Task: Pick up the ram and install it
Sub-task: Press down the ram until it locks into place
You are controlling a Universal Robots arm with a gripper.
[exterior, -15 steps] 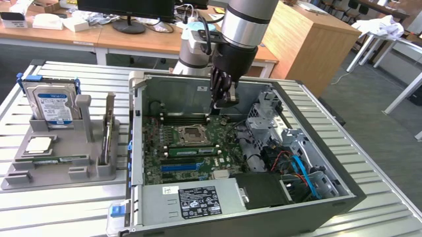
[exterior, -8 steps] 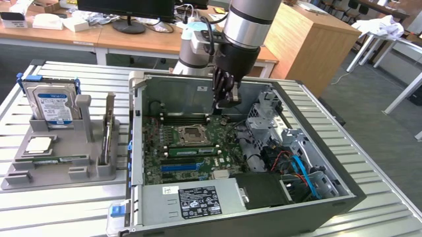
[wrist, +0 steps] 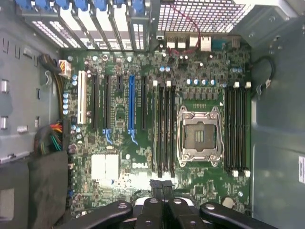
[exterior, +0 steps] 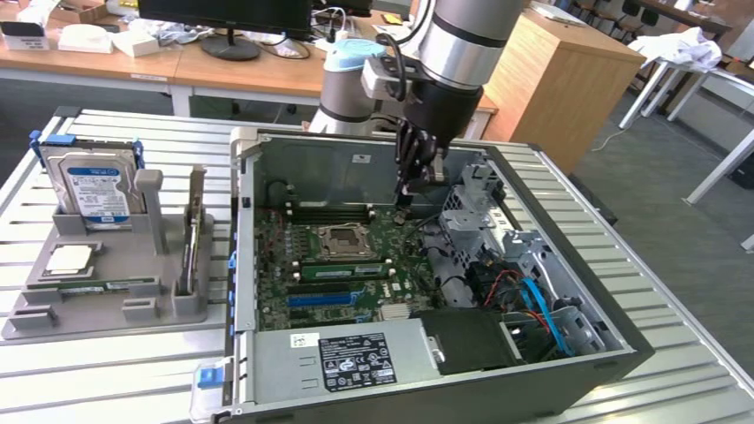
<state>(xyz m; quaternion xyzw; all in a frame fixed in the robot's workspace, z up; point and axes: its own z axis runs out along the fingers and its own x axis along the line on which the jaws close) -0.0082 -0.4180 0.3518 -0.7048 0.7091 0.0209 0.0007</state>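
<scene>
Ram: the ram (exterior: 106, 285) stands on its long edge in a front groove of the grey holder (exterior: 141, 305), at the left of the exterior view, lower than mid-height.
Ram's long axis: it runs nearly level across the frame, one end towards the exterior view's left and the other towards the computer case (exterior: 613, 353). The flat face looks sideways, though I cannot make out its label.
Holder's other parts: the hard drive (exterior: 97, 190) stands upright at the back. The processor chip (exterior: 69, 259) lies flat just behind the ram.
Gripper: the gripper (exterior: 407, 193) hangs inside the open case, at the upper middle of the exterior view. It is above the motherboard (exterior: 353, 291) and just beyond the empty processor socket (exterior: 349, 240). It is well apart from the ram.
Fingers: pressed together, tip against tip. In the wrist view the dark fingertips (wrist: 157, 186) meet over the green board (wrist: 138, 162).
Support: case and holder sit side by side on the slatted metal table (exterior: 118, 371).
</scene>
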